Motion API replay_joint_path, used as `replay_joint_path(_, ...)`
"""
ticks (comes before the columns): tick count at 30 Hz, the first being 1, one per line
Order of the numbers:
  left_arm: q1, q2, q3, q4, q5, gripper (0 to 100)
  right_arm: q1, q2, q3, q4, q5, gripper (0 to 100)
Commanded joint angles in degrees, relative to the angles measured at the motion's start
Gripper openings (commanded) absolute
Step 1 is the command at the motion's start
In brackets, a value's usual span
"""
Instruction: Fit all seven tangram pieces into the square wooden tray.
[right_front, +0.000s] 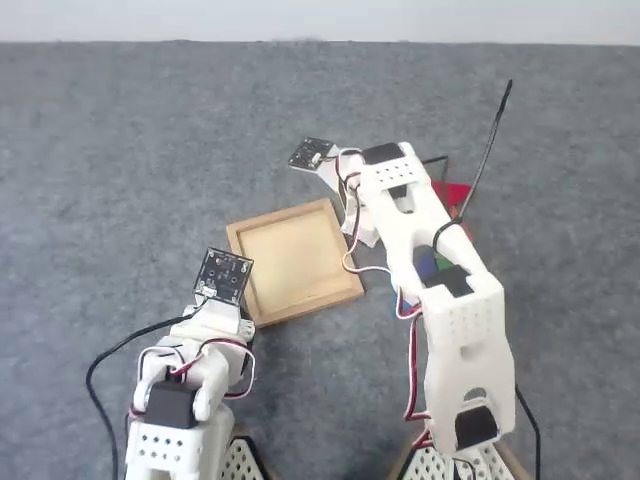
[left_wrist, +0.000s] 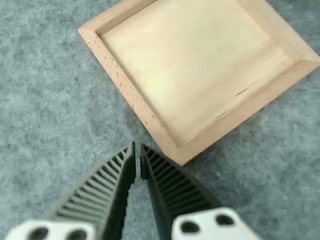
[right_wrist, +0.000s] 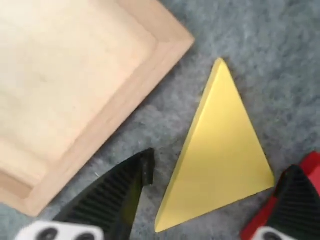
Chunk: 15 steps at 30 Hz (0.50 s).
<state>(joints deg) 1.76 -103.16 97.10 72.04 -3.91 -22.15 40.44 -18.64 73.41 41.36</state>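
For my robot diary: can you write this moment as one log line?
tray empty | left gripper shut, by tray corner | right gripper open, yellow triangle between fingers

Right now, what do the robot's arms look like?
The left arm and right arm are blocky white plastic with black motors and red, white and black wires looping along them. Each carries a small dark circuit board. The left tool and right tool have black ridged fingers.
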Motion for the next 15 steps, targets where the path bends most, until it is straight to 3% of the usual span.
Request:
replay_joint_path(1,-0.44,-1.05,-0.57,0.26,-0.09,2,-0.92,0.92,-2.2,2.24,0.09,38.3)
replay_joint_path(4,-0.44,-1.05,-0.57,0.26,-0.09,2,-0.13,1.01,-2.11,3.38,-2.37,37.0)
replay_joint_path(11,-0.44,-1.05,-0.57,0.26,-0.09,2,2.33,1.01,-2.11,4.53,-6.51,11.1)
replay_joint_path(15,-0.44,-1.05,-0.57,0.26,-0.09,2,2.68,1.01,-2.11,4.53,-7.65,9.6)
